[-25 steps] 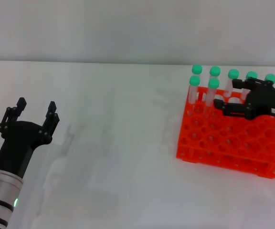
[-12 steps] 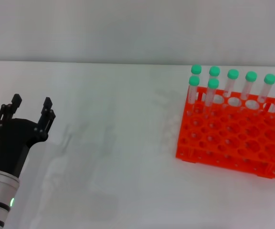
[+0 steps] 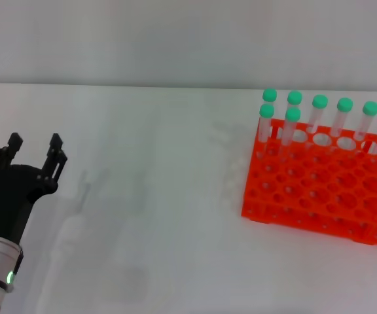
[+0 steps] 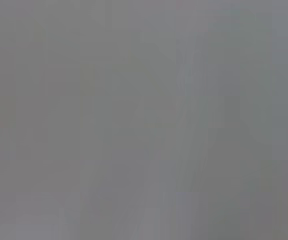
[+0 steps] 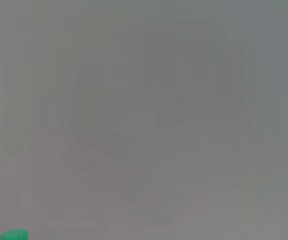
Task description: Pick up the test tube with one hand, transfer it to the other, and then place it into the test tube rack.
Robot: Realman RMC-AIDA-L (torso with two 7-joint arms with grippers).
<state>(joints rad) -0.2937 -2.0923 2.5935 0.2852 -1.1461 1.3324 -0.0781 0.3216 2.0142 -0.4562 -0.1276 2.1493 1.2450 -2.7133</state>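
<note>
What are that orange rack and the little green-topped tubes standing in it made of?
The test tube rack looks like moulded plastic: uniform bright orange-red, slightly glossy, with neat round holes. The tubes seem to be clear plastic, possibly glass, since the rack shows through them. Their green caps look like matte opaque plastic.

A broad, smooth white tabletop (image 3: 156,216) fills the scene from nine to three o'clock. Toward twelve o'clock rises a plain pale grey wall (image 3: 175,39). Soft shadows mottle the surface.
</note>
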